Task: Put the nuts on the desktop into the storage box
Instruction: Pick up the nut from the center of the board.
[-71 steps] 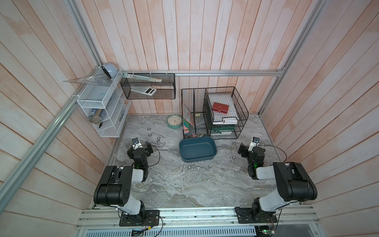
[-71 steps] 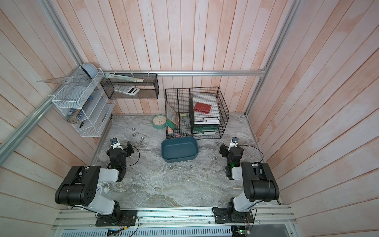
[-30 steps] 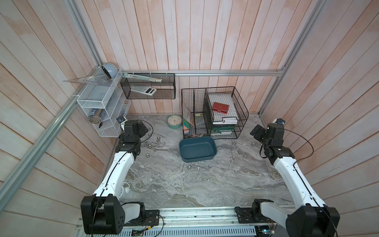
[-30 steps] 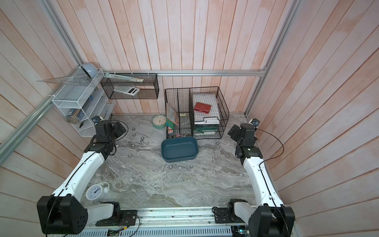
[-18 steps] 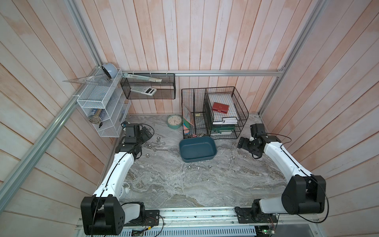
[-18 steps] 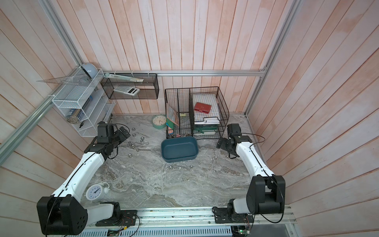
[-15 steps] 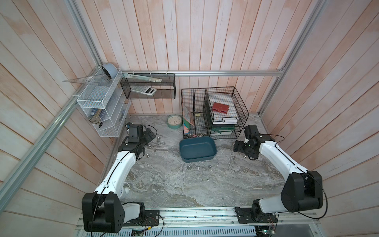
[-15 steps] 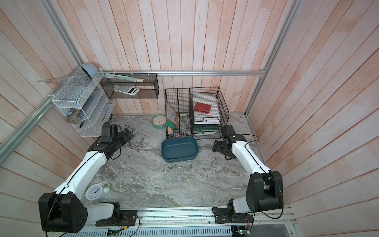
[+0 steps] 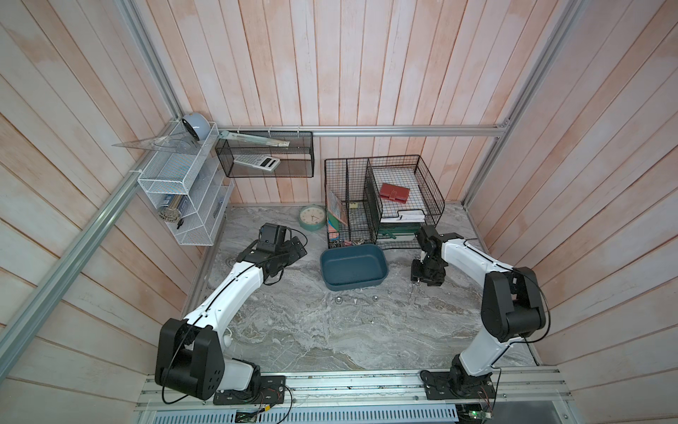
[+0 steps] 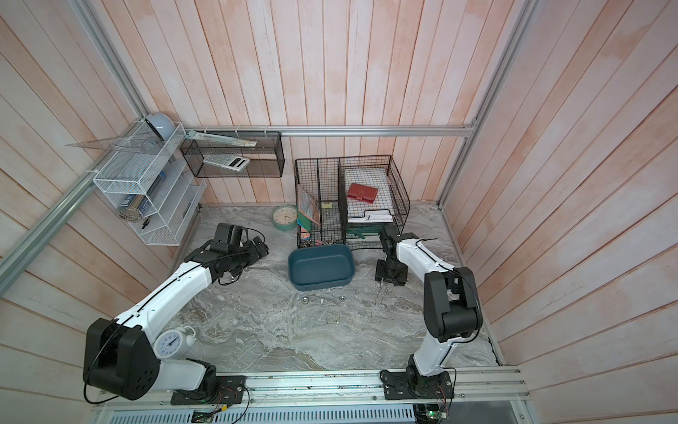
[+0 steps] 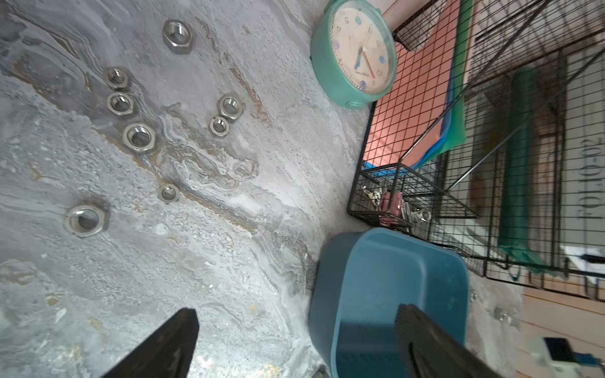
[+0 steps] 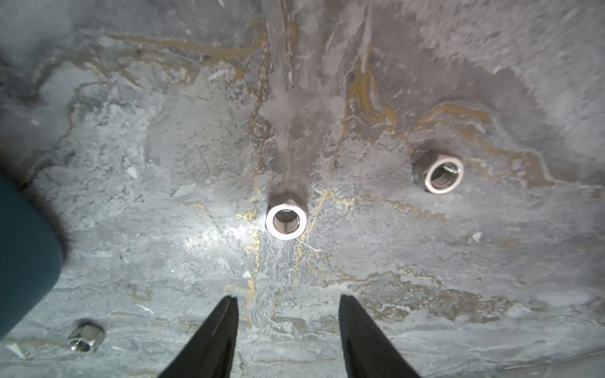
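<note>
**A:** Where are the nuts [image 11: 139,137]?

**B:** All on the grey marble desktop [image 9: 330,330] — a cluster lies near the left gripper [image 11: 296,312], and a few lie by the right. The teal storage box [image 9: 352,266] sits mid-desk and looks empty.

**A:** So nothing is done yet?

**B:** It seems so. The left jaws gape wide, holding nothing. The right gripper [image 12: 287,298] hangs low, jaws partly apart and empty — one nut [image 12: 286,219] lies just ahead of its tips.

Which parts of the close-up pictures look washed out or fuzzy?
Right wrist view: glare whitens the middle nut and the desktop beside it, and a long shadow trails from the nut. Left wrist view: the left hand and the wire organiser blur.
</note>
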`<move>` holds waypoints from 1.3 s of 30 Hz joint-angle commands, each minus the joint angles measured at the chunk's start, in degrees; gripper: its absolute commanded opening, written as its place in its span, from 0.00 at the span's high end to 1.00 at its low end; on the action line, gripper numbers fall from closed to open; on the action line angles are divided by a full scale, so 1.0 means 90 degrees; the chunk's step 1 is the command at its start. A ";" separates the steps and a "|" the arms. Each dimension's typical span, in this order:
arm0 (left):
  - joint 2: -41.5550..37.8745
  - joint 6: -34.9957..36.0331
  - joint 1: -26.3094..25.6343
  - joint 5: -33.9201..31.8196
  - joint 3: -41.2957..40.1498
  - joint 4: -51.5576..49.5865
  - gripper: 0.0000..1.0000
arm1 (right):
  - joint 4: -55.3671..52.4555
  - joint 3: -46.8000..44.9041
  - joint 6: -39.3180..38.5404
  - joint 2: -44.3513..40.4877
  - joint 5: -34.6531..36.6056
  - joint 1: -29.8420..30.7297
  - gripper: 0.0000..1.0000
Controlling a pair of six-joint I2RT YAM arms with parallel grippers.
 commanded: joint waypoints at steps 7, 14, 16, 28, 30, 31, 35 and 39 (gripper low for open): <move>-0.0085 -0.0529 0.0106 0.0676 -0.0235 0.0330 0.00 | 0.0050 0.0249 0.0061 0.0454 -0.0023 -0.0202 0.54; -0.0457 -0.0641 0.0110 0.0397 -0.0691 0.0729 0.00 | 0.0259 0.0448 0.0100 0.0706 -0.0167 -0.0282 0.54; -0.0496 -0.0590 0.0116 0.0225 -0.0661 0.0588 0.00 | 0.0289 0.0494 0.0111 0.0774 -0.0179 -0.0284 0.54; -0.0718 -0.0842 0.0099 -0.0343 -0.0865 0.0503 0.00 | 0.0381 0.0366 0.0286 0.0928 -0.0169 -0.0283 0.61; -0.0657 -0.0859 0.0121 -0.0346 -0.0752 0.0315 0.00 | 0.0434 0.0292 0.0331 0.0908 -0.0171 -0.0275 0.63; -0.0590 -0.0830 0.0125 -0.0335 -0.0663 0.0206 0.00 | 0.0440 0.0265 0.0353 0.0908 -0.0169 -0.0280 0.64; -0.0453 -0.0901 0.0131 -0.0343 -0.0469 -0.0036 0.00 | 0.0450 0.0230 0.0365 0.0888 -0.0185 -0.0274 0.73; -0.0627 -0.1087 0.0277 -0.0173 -0.0727 0.0294 0.00 | 0.0412 0.0208 0.0363 0.0747 -0.0152 -0.0274 0.76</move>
